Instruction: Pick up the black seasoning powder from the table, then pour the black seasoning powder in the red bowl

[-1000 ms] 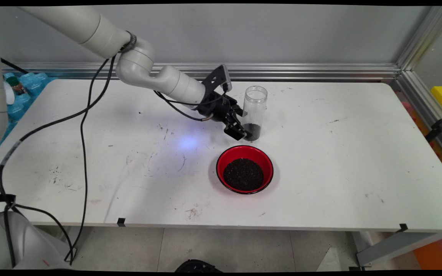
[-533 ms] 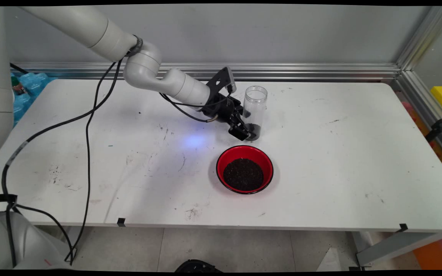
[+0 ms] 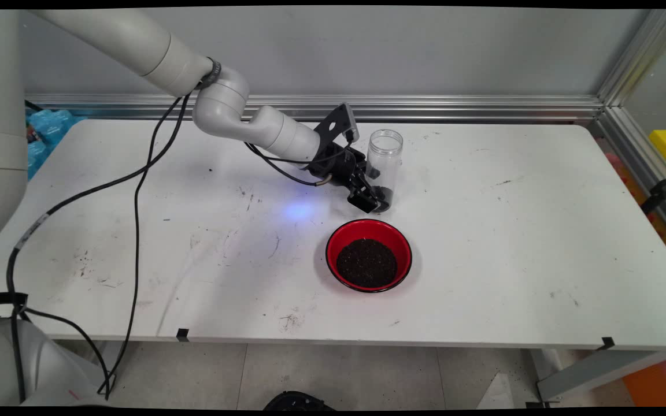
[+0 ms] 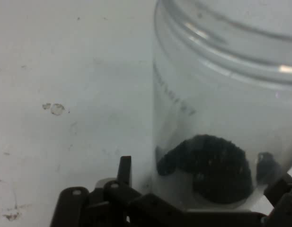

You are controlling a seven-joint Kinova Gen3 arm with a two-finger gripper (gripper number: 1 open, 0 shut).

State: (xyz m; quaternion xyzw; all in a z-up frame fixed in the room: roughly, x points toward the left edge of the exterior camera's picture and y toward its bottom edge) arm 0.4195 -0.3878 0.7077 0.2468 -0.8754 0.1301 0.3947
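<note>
The black two-finger gripper (image 3: 374,201) had its jaws apart around the base of the clear plastic jar (image 3: 383,167), which stood upright on the white tabletop (image 3: 512,231) with dark grains (image 4: 212,168) pooled low inside.

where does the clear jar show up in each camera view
Main view: the jar stands upright right of centre, behind the red bowl.
Hand view: the jar fills the right half, close up.
Shared landmark: the dark grains at the jar's bottom.

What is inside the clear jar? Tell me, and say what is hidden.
The clear jar holds a small heap of dark grains at its bottom; above that it looks empty. The tool covers part of the jar's base.
</note>
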